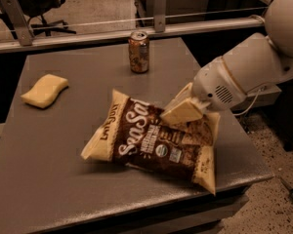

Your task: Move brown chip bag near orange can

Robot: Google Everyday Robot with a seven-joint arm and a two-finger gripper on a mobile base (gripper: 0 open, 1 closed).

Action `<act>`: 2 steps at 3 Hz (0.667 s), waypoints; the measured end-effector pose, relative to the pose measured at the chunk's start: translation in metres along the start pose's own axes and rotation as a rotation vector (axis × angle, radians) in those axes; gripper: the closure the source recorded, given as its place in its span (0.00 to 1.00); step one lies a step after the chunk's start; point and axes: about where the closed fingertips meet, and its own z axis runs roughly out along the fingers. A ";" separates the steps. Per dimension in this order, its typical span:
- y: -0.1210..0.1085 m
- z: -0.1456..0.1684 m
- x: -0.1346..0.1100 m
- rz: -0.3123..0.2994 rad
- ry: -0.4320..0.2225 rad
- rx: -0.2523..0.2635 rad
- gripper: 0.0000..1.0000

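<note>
The brown chip bag (145, 143), with white "Sea Salt" lettering, is tilted over the table's right half, its upper right part raised. My gripper (181, 113) is shut on the bag's upper right part, its cream fingers on top of the bag. The white arm reaches in from the right. The orange can (138, 51) stands upright near the table's far edge, beyond the bag and apart from it.
A yellow sponge (45, 90) lies at the left of the grey table (53, 179). A metal rail (88, 35) runs behind the far edge. The table's right edge and front corner are close to the bag. An office chair stands at the back left.
</note>
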 end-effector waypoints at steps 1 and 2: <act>-0.066 -0.048 0.013 0.089 0.028 0.127 1.00; -0.120 -0.094 0.026 0.201 0.039 0.268 1.00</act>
